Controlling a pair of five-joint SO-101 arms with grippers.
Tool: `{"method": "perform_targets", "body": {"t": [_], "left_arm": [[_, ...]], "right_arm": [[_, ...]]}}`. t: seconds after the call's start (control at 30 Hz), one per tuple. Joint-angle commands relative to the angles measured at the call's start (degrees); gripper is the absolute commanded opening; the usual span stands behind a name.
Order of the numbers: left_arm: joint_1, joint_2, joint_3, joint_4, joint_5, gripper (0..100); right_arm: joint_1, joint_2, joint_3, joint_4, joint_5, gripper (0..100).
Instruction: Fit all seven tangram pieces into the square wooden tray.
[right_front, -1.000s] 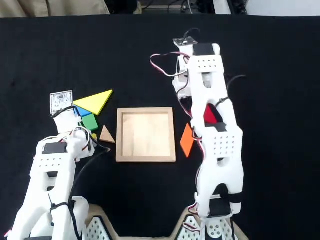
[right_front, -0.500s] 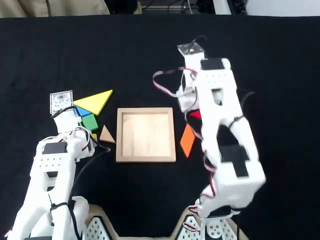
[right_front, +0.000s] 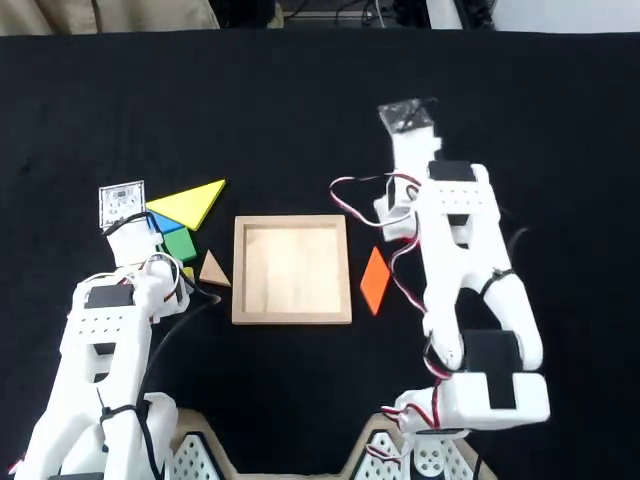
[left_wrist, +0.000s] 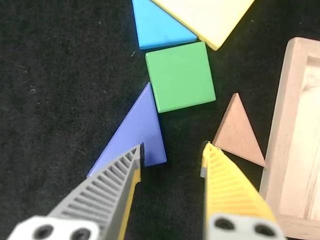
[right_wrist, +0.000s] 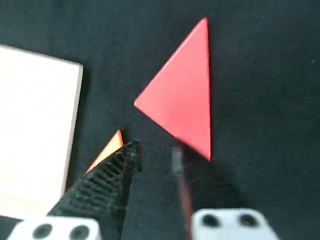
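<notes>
On the worktop (right_front: 300, 120) our left end effector (left_wrist: 172, 150) is spread by the purple triangle (left_wrist: 137, 135), left of the tray (right_front: 240, 270); our right end effector (right_wrist: 154, 150) is spread by the red triangle (right_wrist: 185, 100).

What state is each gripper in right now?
Left gripper: open, empty, by the purple triangle.
Right gripper: open, empty, by the red triangle.

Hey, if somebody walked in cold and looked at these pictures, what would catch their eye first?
Probably the square wooden tray mid-table, with no piece in it yet. Bright pieces flank it: a yellow triangle and green square on one side, an orange parallelogram on the other, and a red triangle just beyond the right end effector.
</notes>
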Motion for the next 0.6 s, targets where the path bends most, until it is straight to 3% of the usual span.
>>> {"method": "perform_targets", "body": {"t": [0.0,0.1,0.33,0.47,0.57], "left_arm": [[-0.1,-0.6,-2.2,-0.7,0.0,21],[0.0,-0.6,-6.5,1.6,-0.3,21],[3.5,0.0,-22.9,15.7,-5.6,26],[6.8,-0.6,-29.8,22.7,-7.9,27],[8.1,-1.2,-39.6,32.4,-9.3,27]], "right_arm": [[-0.2,0.7,-0.6,0.0,1.7,22.4],[-0.7,0.7,-0.1,-1.1,1.6,20.8],[-0.7,0.7,1.6,-1.4,1.5,21.3],[-0.6,0.6,3.6,-6.2,-5.5,21.3],[-0.5,0.6,6.2,-11.3,-8.9,21.3]]}}
